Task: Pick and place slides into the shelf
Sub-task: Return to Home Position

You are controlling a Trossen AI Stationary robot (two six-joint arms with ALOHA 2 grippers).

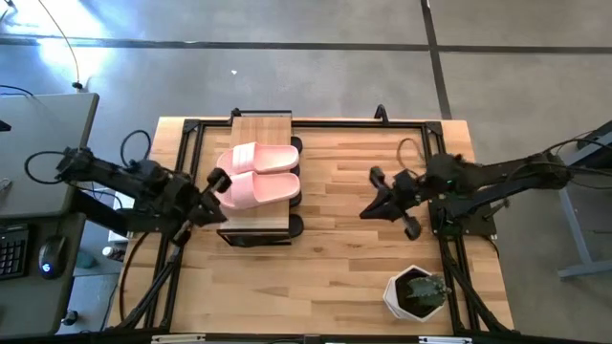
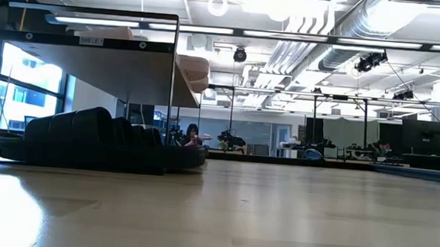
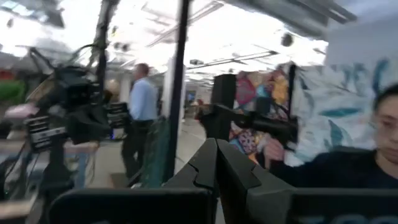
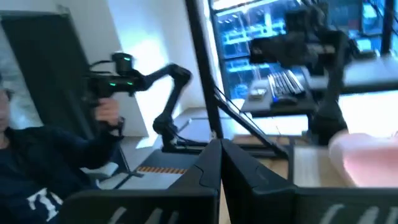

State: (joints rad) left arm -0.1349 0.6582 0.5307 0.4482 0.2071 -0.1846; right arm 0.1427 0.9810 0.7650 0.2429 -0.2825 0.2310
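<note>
- Resting atop the shelf (image 1: 263, 124), the pink slides (image 1: 258, 175) could be toppled if its frame is clipped by the left gripper (image 3: 216, 146), clenched empty alongside.
- Black slides (image 2: 89, 135) beneath could be nudged too.
- Right gripper (image 4: 221, 148): clenched empty, well apart.

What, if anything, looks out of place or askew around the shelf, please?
Nothing spilled or damaged. The pink pair lies flat on the shelf; the black slides underneath poke slightly past its frame on the right arm's side. The left hand is at the shelf's edge, the right hand farther off.
</note>
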